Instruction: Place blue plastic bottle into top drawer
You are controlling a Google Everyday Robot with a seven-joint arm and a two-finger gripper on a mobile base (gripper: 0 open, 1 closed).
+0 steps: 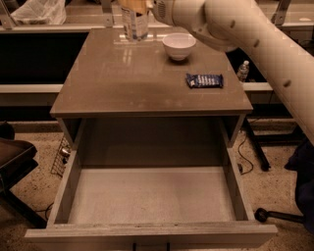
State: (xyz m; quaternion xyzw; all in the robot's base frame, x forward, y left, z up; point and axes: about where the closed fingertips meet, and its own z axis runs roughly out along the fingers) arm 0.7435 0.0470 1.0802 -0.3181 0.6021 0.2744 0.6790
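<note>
Camera view from above and in front of the table: the gripper (134, 5) sits at the very top edge of the frame, over the table's far left part, partly cut off by the border. Its tan pads are pressed onto the upper part of the blue plastic bottle (135, 25), hiding the cap. The bottle is upright beneath it, clear-walled with a dark-and-white label band. Its base is at the far edge of the table (122, 83), though whether it touches the surface or hangs just above it is hard to tell. A faint reflection of it lies on the glossy brown top. The white arm (245, 29) runs from the gripper across the upper right of the picture and leaves at the right edge, passing above the table's far right corner. Just beside the bottle, to its right, a white bowl (179, 45) stands on the table. Nearer the camera and further right, a blue snack wrapper (204, 80) lies flat, well apart from the bottle. Below the tabletop the top drawer (147, 196) is pulled wide open toward the camera, showing its pale flat bottom between grey-brown walls; the bottle is not in it. Beyond the table's right edge a small bottle (243, 71) stands lower down in the background. A crumpled plastic bag (37, 11) lies on the counter at the upper left, and a dark chair (12, 159) shows at the left edge beside the drawer.
</note>
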